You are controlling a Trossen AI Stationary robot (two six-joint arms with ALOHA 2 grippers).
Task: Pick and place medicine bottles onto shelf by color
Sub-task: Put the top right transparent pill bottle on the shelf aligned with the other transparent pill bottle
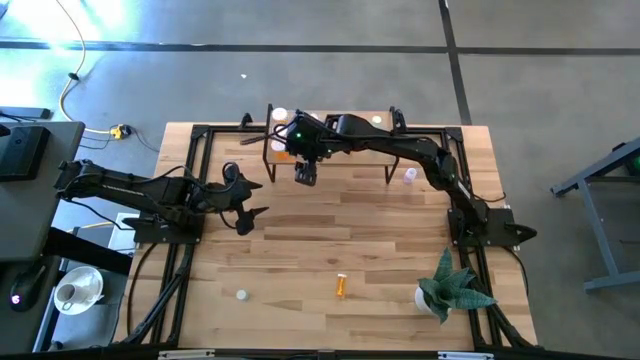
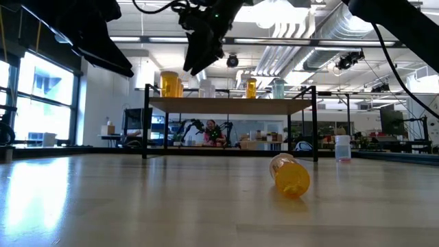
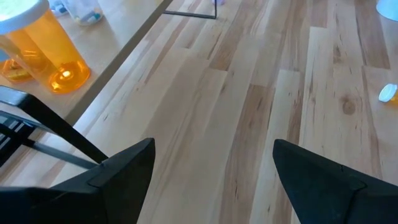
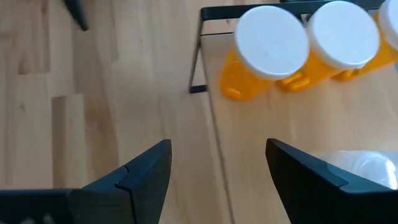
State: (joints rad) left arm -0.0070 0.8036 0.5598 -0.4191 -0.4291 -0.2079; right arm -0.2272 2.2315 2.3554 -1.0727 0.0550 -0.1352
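We list the shelf (image 1: 330, 150) at the table's far edge, already carrying orange bottles (image 4: 273, 50) at its left end and paler ones further along. Still off it: an orange vial (image 1: 340, 287) lying on its side near the front of the table, a clear vial (image 1: 409, 177) standing just beside the shelf's right legs, and a small white item (image 1: 241, 295) at front left, which may be a cap or an upright vial; we cannot tell. The right gripper (image 1: 305, 172) hangs over the shelf's left front edge, jaws wide and empty. The left gripper (image 1: 243, 212) waits over bare board left of centre, likewise spread with nothing between its fingers. We judge the vials light, rigid plastic, smooth and apt to roll when lying down; best taken across the body below the cap, squarely, since a skewed pinch could squirt one out. The plant (image 1: 448, 287) stands at front right. The shelf's middle is covered by the right arm from above, so its full count stays unknown.
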